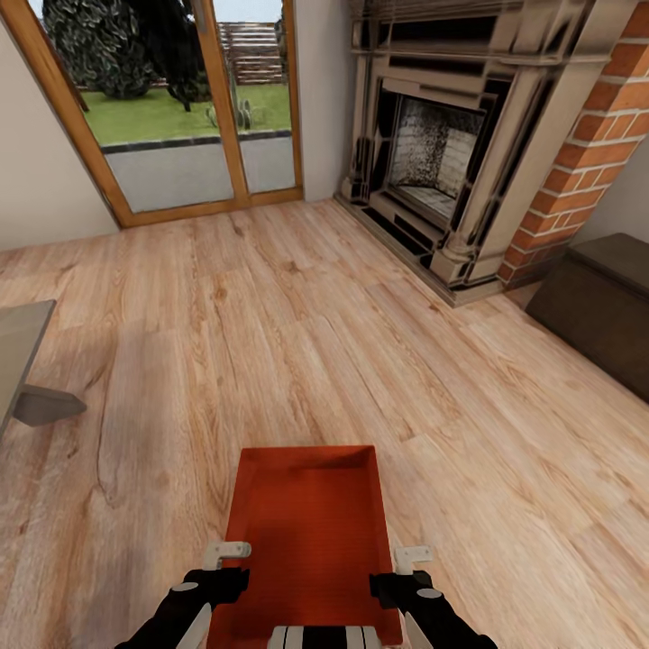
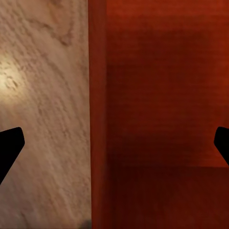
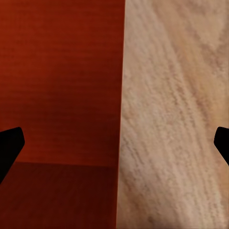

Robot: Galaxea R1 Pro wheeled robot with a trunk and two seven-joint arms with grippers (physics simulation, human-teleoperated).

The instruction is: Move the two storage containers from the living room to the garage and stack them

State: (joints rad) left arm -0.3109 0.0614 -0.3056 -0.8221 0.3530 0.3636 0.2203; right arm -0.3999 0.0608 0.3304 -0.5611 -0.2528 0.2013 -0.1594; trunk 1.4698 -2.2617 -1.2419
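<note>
One orange-red open-top storage container (image 1: 311, 532) lies low in the head view, right in front of me on the living room's light wood plank floor. My left gripper (image 1: 223, 561) stands open astride the container's left wall (image 2: 98, 119), one fingertip over the floor and the other over the bin's inside. At the opposite side, my right gripper (image 1: 410, 561) is open astride the right wall (image 3: 119, 95). In both wrist views the black fingertips (image 2: 9, 148) (image 3: 9, 148) sit far apart, clear of the walls. The second container is out of view.
A red-brick fireplace (image 1: 451, 153) stands at the back right, with a low dark bench (image 1: 604, 306) beside it. A wood-framed glass door (image 1: 180, 117) to a garden is at the back left. A grey furniture corner (image 1: 22, 361) juts in at the left edge.
</note>
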